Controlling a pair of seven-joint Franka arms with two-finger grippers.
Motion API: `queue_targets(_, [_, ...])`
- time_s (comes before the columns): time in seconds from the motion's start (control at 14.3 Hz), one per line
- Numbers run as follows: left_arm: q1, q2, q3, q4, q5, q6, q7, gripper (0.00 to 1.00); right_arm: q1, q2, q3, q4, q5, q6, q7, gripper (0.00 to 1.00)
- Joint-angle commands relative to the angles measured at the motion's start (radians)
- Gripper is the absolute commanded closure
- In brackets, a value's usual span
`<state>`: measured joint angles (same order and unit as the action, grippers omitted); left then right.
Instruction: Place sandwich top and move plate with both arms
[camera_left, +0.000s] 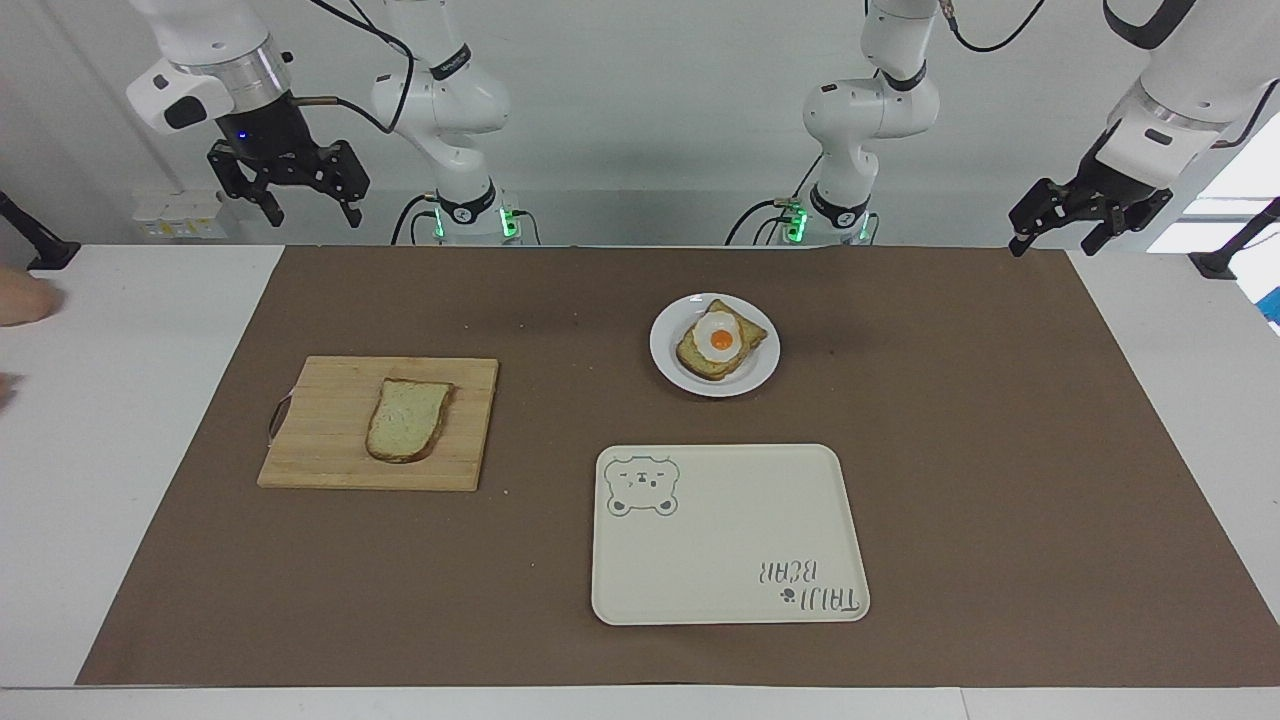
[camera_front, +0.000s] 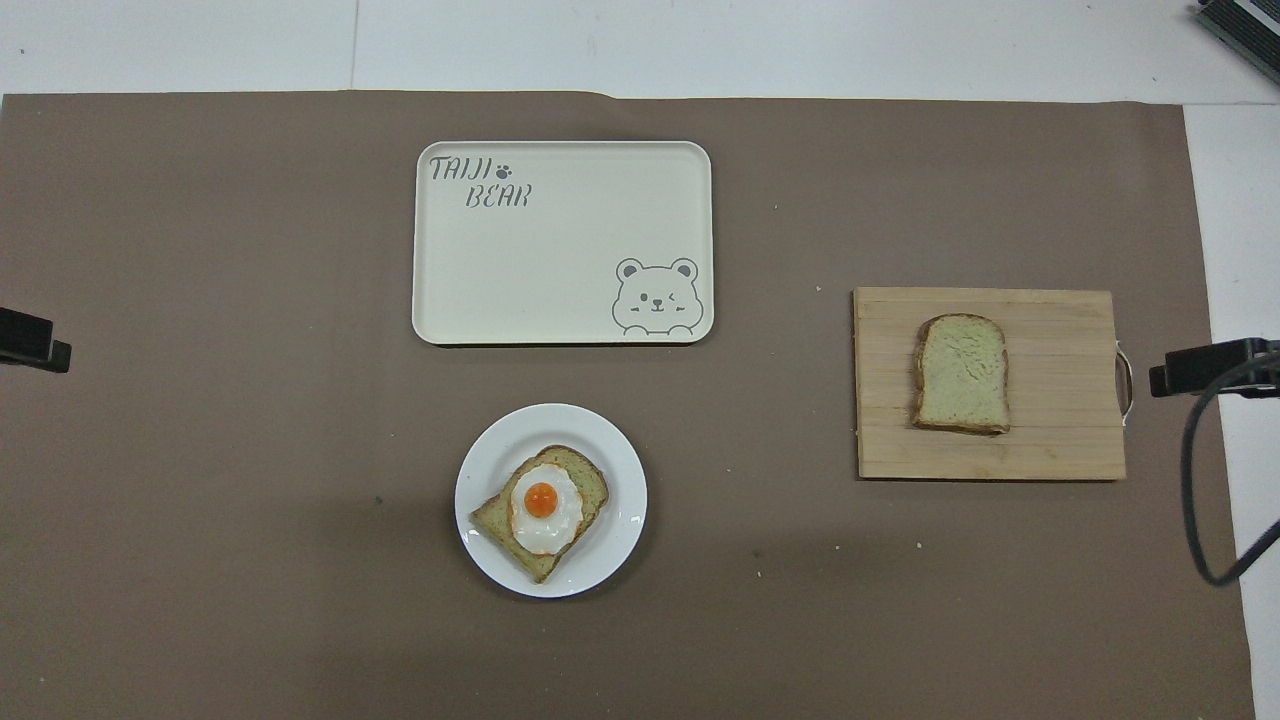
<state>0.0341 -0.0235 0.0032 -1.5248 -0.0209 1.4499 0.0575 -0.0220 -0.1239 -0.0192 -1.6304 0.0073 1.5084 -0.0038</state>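
The sandwich top (camera_left: 405, 418), a pale bread slice with brown crust, lies flat on a wooden cutting board (camera_left: 320, 455) toward the right arm's end; it also shows in the overhead view (camera_front: 962, 373). The white plate (camera_left: 668, 365) holds a toasted slice with a fried egg (camera_left: 720, 340); the plate also shows in the overhead view (camera_front: 490, 465). My right gripper (camera_left: 314, 220) is open and empty, raised above the table's right side, beside the board. My left gripper (camera_left: 1050, 248) is open and empty, raised at the left arm's end; that arm waits.
A cream rectangular tray with a bear drawing (camera_left: 730, 535) lies farther from the robots than the plate. A brown mat (camera_left: 1000, 450) covers the table's middle. A pinkish object (camera_left: 18, 298) shows at the table's edge at the right arm's end.
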Motion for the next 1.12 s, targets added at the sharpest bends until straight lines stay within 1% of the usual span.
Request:
queue_targets(0.0, [0.012, -0.026, -0.008, -0.028, 0.007, -0.002, -0.008, 0.0, -0.012, -0.019, 0.008, -0.049, -0.012, 0.056, -0.028, 0.0])
queue_targets(0.49, [0.012, -0.026, -0.008, -0.028, 0.007, -0.002, -0.008, 0.0, -0.016, -0.016, 0.008, -0.081, -0.006, 0.065, -0.033, 0.0])
queue_targets(0.77, [0.012, -0.026, -0.008, -0.028, 0.007, -0.002, -0.008, 0.0, -0.016, -0.014, 0.008, -0.146, -0.004, 0.133, -0.031, 0.0])
queue_targets(0.91, [0.012, -0.026, -0.008, -0.028, 0.007, -0.002, -0.008, 0.0, -0.018, -0.01, 0.007, -0.189, -0.003, 0.203, -0.031, 0.0])
queue_targets(1.05, [0.012, -0.026, -0.008, -0.028, 0.007, -0.002, -0.008, 0.0, -0.019, 0.022, 0.007, -0.204, 0.002, 0.246, -0.031, 0.0])
